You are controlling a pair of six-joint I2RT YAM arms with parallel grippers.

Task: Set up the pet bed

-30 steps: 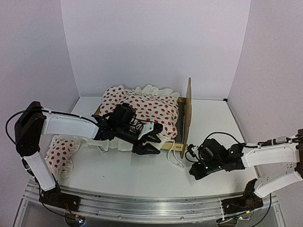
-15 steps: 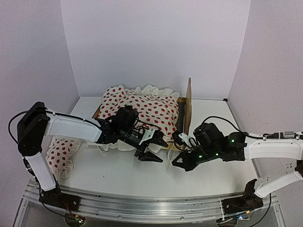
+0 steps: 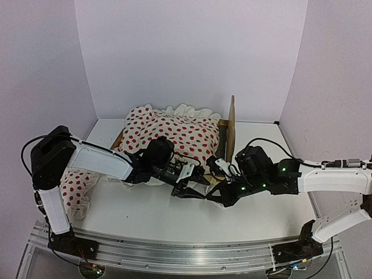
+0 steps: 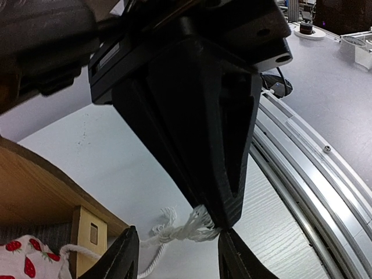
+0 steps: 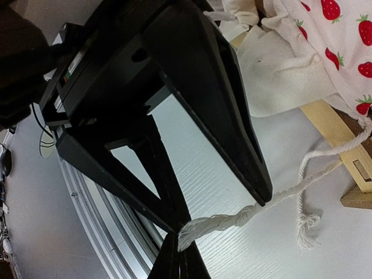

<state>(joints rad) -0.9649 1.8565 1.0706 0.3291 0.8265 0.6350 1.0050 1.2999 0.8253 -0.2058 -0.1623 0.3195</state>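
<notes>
Seen from overhead, the two grippers meet nose to nose low over the table. They are just in front of the pet bed, whose headboard stands on edge a little beyond the right gripper. How either pair of jaws stands is lost in the black tangle there.

The wrist cameras settle it. The right one shows its own jaws pressed together on the frayed end of a white cord, which runs away from them to the bed's wooden rail. The left gripper has its jaws apart. The cord's tuft lies just ahead of the gap between them, with the right gripper's tips pinching it there.

Only up close does the ruffled cloth heaped on the bed show strawberries rather than dots. A matching pillow lies well behind the left jaws, back near that arm's base.

The table is white and faintly grained, with an aluminium rail along its near edge and plain pale walls on three sides.
</notes>
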